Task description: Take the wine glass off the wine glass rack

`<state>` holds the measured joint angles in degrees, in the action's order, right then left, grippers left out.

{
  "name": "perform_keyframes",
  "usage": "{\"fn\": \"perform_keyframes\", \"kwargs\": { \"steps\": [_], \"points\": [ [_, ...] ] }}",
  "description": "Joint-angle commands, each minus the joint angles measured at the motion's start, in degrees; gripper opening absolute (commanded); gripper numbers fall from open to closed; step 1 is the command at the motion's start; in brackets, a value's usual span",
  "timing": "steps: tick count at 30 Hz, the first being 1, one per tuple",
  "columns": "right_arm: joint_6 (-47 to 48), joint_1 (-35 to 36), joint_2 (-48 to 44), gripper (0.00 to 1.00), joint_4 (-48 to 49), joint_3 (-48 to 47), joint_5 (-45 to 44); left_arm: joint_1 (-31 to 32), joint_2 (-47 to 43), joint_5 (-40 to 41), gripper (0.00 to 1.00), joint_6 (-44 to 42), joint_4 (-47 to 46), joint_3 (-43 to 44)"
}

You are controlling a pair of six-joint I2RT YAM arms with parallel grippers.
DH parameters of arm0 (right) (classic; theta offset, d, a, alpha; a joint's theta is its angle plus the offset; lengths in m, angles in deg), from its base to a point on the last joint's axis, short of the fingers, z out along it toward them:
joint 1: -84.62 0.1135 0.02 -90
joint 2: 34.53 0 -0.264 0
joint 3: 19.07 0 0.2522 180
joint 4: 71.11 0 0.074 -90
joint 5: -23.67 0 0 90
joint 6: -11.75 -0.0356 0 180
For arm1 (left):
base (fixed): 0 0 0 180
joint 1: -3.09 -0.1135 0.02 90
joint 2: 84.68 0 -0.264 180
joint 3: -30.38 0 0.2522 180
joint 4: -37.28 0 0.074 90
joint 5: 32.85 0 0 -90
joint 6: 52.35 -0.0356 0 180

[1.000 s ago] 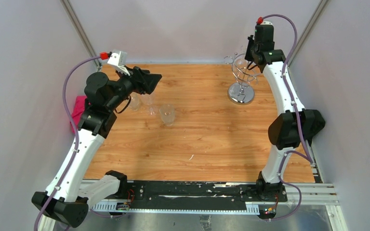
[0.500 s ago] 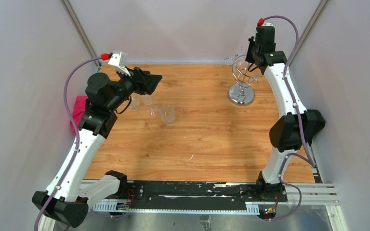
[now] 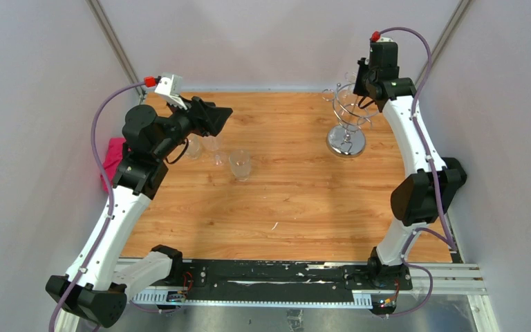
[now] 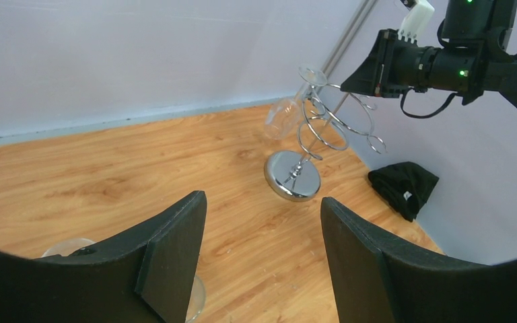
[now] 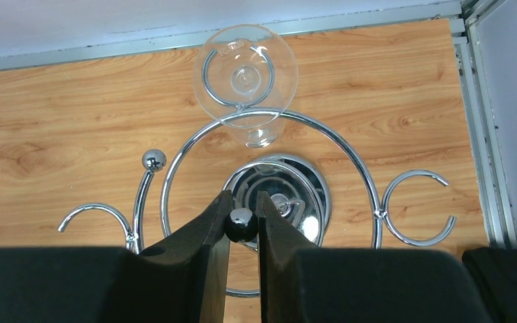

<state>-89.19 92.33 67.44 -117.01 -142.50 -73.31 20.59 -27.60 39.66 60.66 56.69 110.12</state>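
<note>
The wine glass rack stands at the far right of the table, chrome with a round mirrored base. My right gripper is shut on the ball at the top of its central rod. The wine glass hangs upside down from a hook on the rack's far side, its foot resting in the hook's curl. It also shows in the left wrist view, wine glass. There the rack leans toward the right gripper. My left gripper is open, hovering at the far left with nothing between its fingers.
Three clear glasses stand on the table below the left gripper. A pink cloth lies at the left edge and a black cloth by the right wall. Empty curled hooks stick out around the rack's ring.
My right arm has shifted slightly toward the near edge of the table, still shut on the rod's ball, and the rack's top has followed. The left arm has not moved.
</note>
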Motion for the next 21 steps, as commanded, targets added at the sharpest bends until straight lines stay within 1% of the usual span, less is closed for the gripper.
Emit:
{"fn": "perform_keyframes", "kwargs": {
  "steps": [1,13,14,21],
  "points": [
    [-1.1,-0.6,-7.2,0.00,4.4,2.1,2.0,0.4,-1.0,0.3,0.68,0.3,-1.3,-0.4],
    [-1.2,-0.3,-15.1,0.00,6.0,10.3,6.0,0.4,-0.2,-0.9,0.68,1.4,-2.1,-0.7],
    [-1.1,-0.2,-15.7,0.00,6.0,10.9,8.0,0.4,-0.1,-1.0,0.68,1.5,-2.2,-0.7],
    [-0.2,1.8,-21.4,0.00,6.4,16.5,11.4,0.4,1.1,-1.9,0.68,2.3,-3.3,-0.9]
  ]
}}
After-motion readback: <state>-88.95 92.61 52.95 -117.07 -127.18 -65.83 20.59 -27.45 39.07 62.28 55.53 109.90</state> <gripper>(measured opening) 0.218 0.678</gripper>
